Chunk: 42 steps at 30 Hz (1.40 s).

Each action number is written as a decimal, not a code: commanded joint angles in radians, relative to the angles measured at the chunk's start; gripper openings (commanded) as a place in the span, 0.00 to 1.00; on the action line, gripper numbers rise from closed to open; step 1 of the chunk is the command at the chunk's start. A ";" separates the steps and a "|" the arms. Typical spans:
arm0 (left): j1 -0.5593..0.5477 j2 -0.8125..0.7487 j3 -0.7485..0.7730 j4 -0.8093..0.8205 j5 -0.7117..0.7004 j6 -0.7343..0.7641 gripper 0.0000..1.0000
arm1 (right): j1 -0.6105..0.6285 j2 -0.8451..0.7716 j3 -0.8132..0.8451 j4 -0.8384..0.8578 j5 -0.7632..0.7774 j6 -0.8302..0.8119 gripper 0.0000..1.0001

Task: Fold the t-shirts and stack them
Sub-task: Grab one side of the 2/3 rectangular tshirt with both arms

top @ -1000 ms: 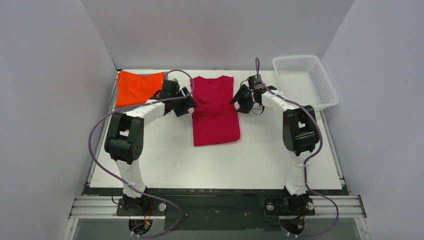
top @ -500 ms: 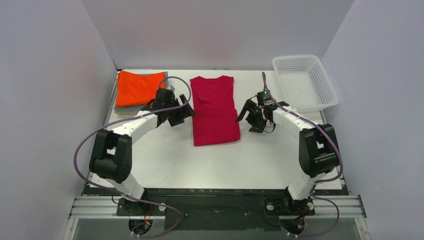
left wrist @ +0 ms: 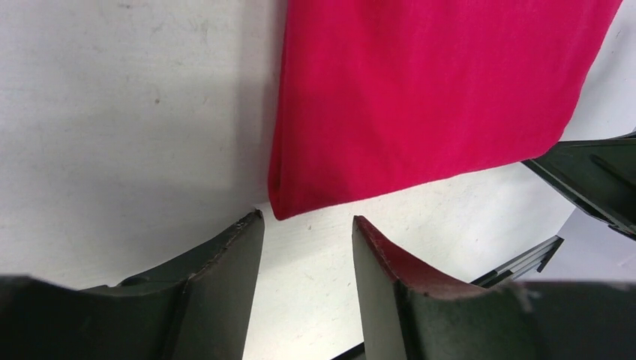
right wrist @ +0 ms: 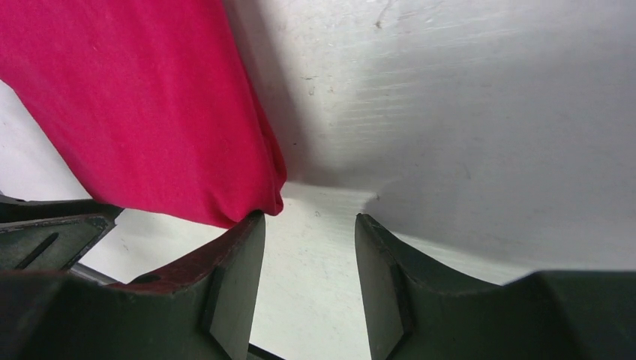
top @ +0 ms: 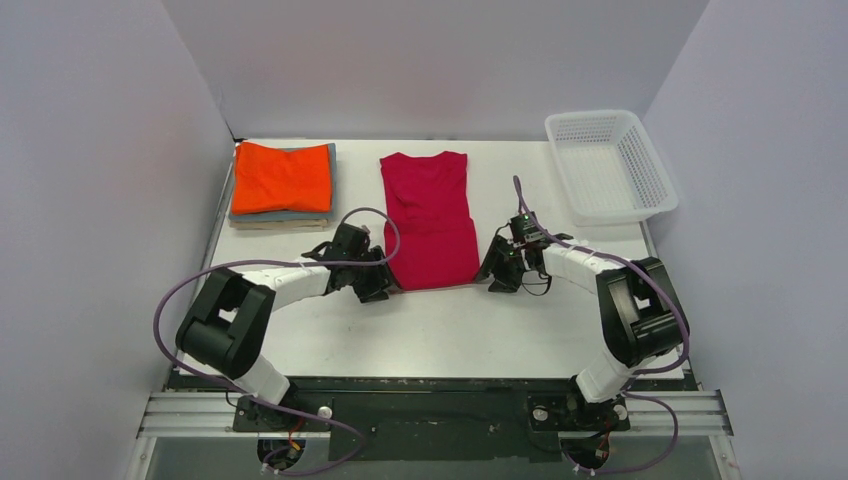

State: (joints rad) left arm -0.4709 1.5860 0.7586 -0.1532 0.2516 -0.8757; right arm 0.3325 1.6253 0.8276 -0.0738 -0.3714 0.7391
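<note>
Overhead, a large crimson-red cloth t-shirt (top: 430, 215), folded lengthwise into a long strip, lies flat in the middle of the white surface (top: 450, 330) with its collar end toward the far wall. The left gripper (top: 378, 284) sits low at the shirt's near-left corner and the right gripper (top: 497, 273) at its near-right corner, each just beside the hem. In the far-left corner rests a stack of folded tees: a bright orange rectangle (top: 282, 177) on top, a grey-blue one (top: 332, 190) showing at its edge, and a beige one (top: 280, 224) at the bottom. A white plastic mesh basket (top: 560, 125) stands at the far right, well apart from the shirt. From the left wrist, the jaws stand moderately parted with only bare surface in the gap (left wrist: 307, 221). The crimson shirt (left wrist: 420, 97) ends in a rounded folded corner just beyond the tips, nearer the picture-left finger (left wrist: 225, 262); whether it touches cannot be told. From the right wrist, the jaws (right wrist: 309, 217) are likewise parted and grip nothing. The shirt's (right wrist: 135, 97) corner meets the tip of the picture-left finger (right wrist: 232, 277), outside the gap.
</note>
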 commanded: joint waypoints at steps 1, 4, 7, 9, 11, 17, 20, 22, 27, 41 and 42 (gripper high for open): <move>-0.007 0.061 0.018 0.032 -0.017 -0.002 0.56 | 0.023 0.029 0.009 0.045 -0.016 -0.011 0.43; -0.008 0.093 0.037 0.027 -0.034 0.001 0.54 | 0.024 0.048 0.004 0.061 -0.013 -0.008 0.40; -0.007 0.114 0.063 0.006 -0.055 0.013 0.52 | 0.025 0.065 0.008 0.103 -0.018 -0.015 0.39; -0.006 0.128 0.078 -0.007 -0.062 0.016 0.48 | 0.028 0.077 0.024 0.109 -0.033 -0.028 0.39; -0.006 0.138 0.088 -0.014 -0.070 0.017 0.41 | 0.037 0.077 0.026 0.107 -0.034 -0.050 0.39; -0.006 0.175 0.115 -0.071 -0.101 0.030 0.00 | 0.048 0.060 0.031 0.079 -0.007 -0.094 0.38; -0.007 0.176 0.117 -0.083 -0.106 0.030 0.00 | 0.054 0.049 0.025 0.077 0.007 -0.096 0.38; -0.007 0.172 0.112 -0.080 -0.106 0.024 0.00 | 0.061 0.025 0.005 0.077 0.016 -0.098 0.37; -0.006 0.155 0.099 -0.071 -0.099 0.015 0.00 | 0.082 -0.022 0.000 0.044 0.046 -0.125 0.37; -0.006 0.160 0.089 -0.051 -0.094 0.005 0.00 | 0.091 0.080 0.050 0.128 0.033 -0.124 0.33; -0.006 0.162 0.089 -0.051 -0.094 0.004 0.00 | 0.092 0.084 0.050 0.131 0.031 -0.129 0.32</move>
State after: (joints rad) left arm -0.4763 1.7195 0.8757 -0.1577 0.2325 -0.8867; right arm 0.4141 1.6745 0.8448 0.0246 -0.3317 0.6334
